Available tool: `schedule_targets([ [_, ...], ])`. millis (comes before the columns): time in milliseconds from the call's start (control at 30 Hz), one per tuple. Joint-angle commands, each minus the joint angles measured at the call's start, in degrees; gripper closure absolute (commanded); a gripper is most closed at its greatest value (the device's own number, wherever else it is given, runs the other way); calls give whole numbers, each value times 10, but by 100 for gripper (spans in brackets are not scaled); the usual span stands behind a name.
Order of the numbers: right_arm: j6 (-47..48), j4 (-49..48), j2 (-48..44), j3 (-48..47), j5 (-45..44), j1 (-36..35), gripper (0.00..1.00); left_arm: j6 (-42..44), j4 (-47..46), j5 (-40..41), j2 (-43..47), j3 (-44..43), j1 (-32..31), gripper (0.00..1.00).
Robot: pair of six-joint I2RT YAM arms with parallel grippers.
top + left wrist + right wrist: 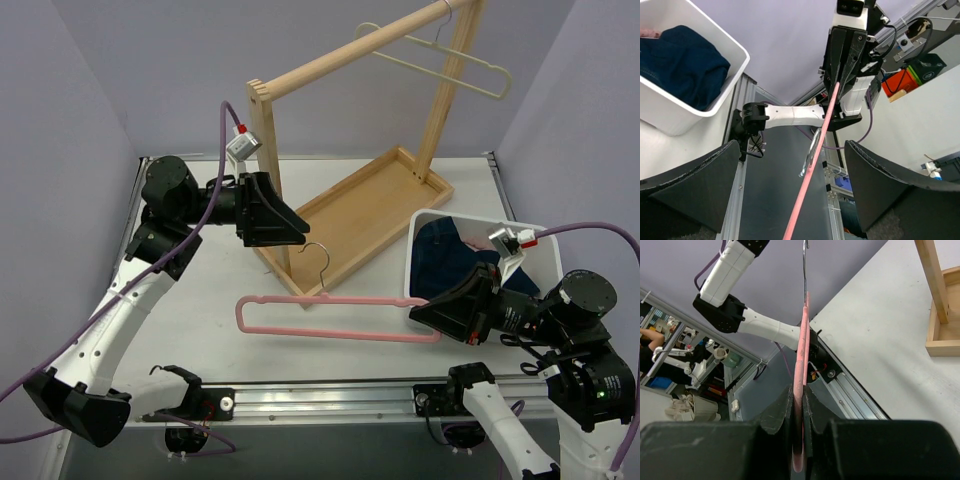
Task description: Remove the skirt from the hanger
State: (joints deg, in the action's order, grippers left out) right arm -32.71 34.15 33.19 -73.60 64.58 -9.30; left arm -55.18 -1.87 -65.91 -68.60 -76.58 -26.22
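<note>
A white bin (470, 217) stands on the right of the table (200, 320), close to the right arm. It holds a crumpled dark blue denim garment (450, 255). In the left wrist view a scrap of pale pink fabric (647, 33) shows in the bin beside the denim, at the picture's edge. It is too small a piece to say whether it is the skirt.

The cream hanger (436, 74) hangs bare by its hook from the rail of the wooden garment rack (350, 50), near the rail's far right end. The rack's tray base sits on the table just beside the bin.

The right gripper (425, 308) has its fingers pressed together on one end of a pink hanger (340, 333). That hanger is held upright in the air over the near table, its silver hook pointing upward.

The left gripper (298, 228) is spread wide and grips nothing. It is raised beside the rack's near post, near the pink hanger's hook.
</note>
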Motion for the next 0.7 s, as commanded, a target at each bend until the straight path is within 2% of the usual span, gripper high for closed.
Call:
schedule_targets([
  [0, 8, -16, 18, -23, -14, 3, 100, 51, 72, 23, 38, -15, 7, 6],
  [233, 46, 29, 63, -93, -70, -7, 100, 208, 271, 107, 72, -50, 9, 6],
  [300, 57, 40, 79, -110, -97, -17, 100, 241, 343, 160, 85, -72, 9, 6],
  [433, 73, 42, 100, -139, -131, -31, 100, 297, 411, 242, 114, -85, 9, 5],
  [600, 105, 86, 136, -188, -186, -45, 100, 318, 459, 375, 151, -89, 10, 5],
  [667, 121, 106, 151, -213, -197, -45, 100, 322, 468, 405, 157, -89, 9, 5],
])
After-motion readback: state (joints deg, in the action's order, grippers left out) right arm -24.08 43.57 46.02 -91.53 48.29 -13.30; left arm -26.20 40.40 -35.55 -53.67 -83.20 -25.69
